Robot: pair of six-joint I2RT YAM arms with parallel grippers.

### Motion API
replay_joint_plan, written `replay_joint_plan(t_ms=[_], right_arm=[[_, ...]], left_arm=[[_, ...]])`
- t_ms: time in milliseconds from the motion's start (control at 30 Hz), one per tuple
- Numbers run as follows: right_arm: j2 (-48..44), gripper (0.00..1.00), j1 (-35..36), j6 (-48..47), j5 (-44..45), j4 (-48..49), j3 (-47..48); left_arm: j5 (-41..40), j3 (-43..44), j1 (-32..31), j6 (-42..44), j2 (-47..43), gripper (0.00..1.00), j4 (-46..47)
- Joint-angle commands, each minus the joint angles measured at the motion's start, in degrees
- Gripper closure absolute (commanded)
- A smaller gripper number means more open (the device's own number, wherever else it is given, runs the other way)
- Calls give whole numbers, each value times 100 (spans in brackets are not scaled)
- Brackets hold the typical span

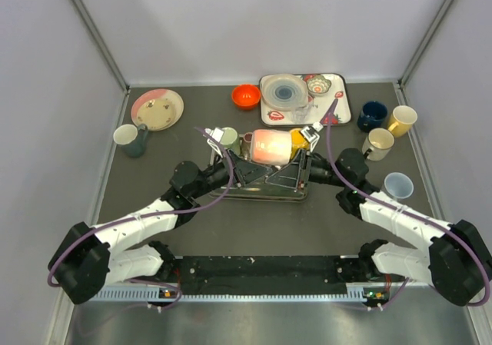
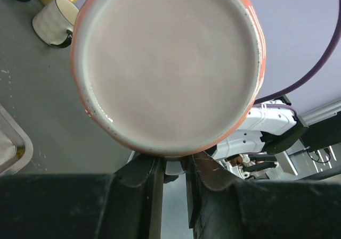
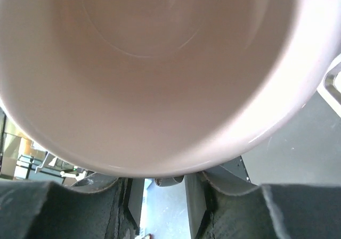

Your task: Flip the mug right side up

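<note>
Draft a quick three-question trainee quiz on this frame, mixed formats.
1. True or false: the mug stands upright on the table.
2. Which wrist camera looks into the mug's mouth? A: left. B: right.
3. Fill in: the bowl behind the mug is ____ in colour.
Key: 1 false; 2 B; 3 red.

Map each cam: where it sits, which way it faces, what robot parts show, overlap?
Top external: above and behind the bases, looking down on the table; both arms show, left tool and right tool at the mug.
Left wrist: on the left arm, facing the mug's base; own fingers at bottom.
Right wrist: facing into the mug's mouth; own fingers at bottom.
Shared: every view has the mug; wrists see opposite ends.
</note>
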Motion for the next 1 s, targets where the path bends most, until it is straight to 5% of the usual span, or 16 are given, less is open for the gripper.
replay_joint_plan(t_ms=[0, 233, 367, 467, 500, 633, 833, 967], right_arm=[[4, 69, 78, 216, 437, 1159, 235], [-49, 100, 70, 314, 983, 1504, 190], [-127, 100, 78, -1, 895, 873, 383], [-469, 100, 78, -704, 991, -441, 629], [-584, 100, 70, -1097, 1122, -770, 700], [-971, 100, 78, -1803, 1308, -2001, 1042], [-1349, 100, 61, -2638, 2018, -3881, 1613], [-1455, 100, 26, -3586, 3756, -6078, 2360]], left_arm=[[421, 146, -94, 130, -191, 100, 731], [482, 41, -94, 165, -262, 100, 714], [377, 5, -85, 357, -376, 100, 530], [149, 6, -85, 542, -499, 85, 301], [70, -12, -76, 569, -569, 69, 301], [-307, -47, 12, 788, -815, 45, -49], [-756, 93, 161, 1184, -1237, 34, -885], [-1344, 85, 293, 1360, -1667, 33, -1823]])
